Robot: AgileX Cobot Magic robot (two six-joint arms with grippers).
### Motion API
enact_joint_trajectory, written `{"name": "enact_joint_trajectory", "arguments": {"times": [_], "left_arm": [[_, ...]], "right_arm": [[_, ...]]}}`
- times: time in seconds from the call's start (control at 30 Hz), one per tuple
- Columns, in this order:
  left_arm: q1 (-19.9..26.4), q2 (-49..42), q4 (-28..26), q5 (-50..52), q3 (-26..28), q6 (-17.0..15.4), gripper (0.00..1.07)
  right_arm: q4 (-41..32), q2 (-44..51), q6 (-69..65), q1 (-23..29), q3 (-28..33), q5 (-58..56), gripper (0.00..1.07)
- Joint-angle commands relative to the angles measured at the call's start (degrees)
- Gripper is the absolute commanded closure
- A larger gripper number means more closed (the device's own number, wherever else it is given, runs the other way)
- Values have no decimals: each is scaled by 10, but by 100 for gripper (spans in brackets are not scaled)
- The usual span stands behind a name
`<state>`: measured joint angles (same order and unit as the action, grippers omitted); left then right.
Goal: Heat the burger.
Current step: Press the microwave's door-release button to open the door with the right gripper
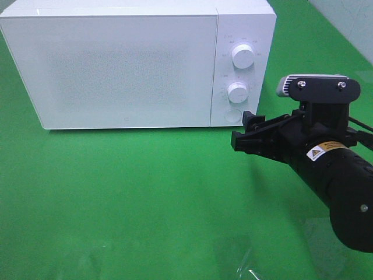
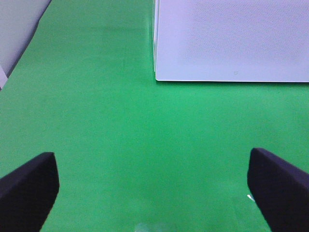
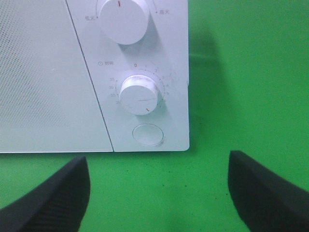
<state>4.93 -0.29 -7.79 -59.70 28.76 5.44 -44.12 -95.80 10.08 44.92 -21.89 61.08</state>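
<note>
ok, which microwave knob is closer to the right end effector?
The lower knob, just above the round button; the upper knob sits higher, farther away.

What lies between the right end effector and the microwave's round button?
Only bare green table cover separates the right end effector from the round button; the right wrist view shows it.

The microwave hides its inside behind a shut, frosted door. From the high camera, the print around its upper knob and lower knob is too small to read. In front of the microwave's right end, the right arm runs off the picture's edge. The left wrist view cuts the microwave down to 1 corner, and the frame clips the 2 fingers of the left gripper. The right wrist view cuts off the upper knob. A pale glint well in front of the microwave is too faint to name.
</note>
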Motion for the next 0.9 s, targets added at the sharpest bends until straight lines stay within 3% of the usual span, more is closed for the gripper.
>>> {"name": "enact_joint_trajectory", "arguments": {"times": [0.03, 0.27, 0.5, 0.73, 0.87, 0.9], "left_arm": [[2, -5, -3, 1, -2, -2, 8], [2, -5, -3, 1, -2, -2, 8], [2, -5, -3, 1, -2, -2, 8], [2, -5, -3, 1, -2, -2, 8], [2, -5, -3, 1, -2, -2, 8], [2, -5, -3, 1, -2, -2, 8]], "right_arm": [[-1, -7, 6, 2, -10, -8, 32], [-1, -9, -89, 2, -10, -10, 33], [-1, -9, -301, 2, -10, -15, 44], [-1, -9, -544, 2, -10, -33, 65], [4, -9, -717, 2, -10, -54, 82], [4, -9, -717, 2, -10, -54, 82]]}}
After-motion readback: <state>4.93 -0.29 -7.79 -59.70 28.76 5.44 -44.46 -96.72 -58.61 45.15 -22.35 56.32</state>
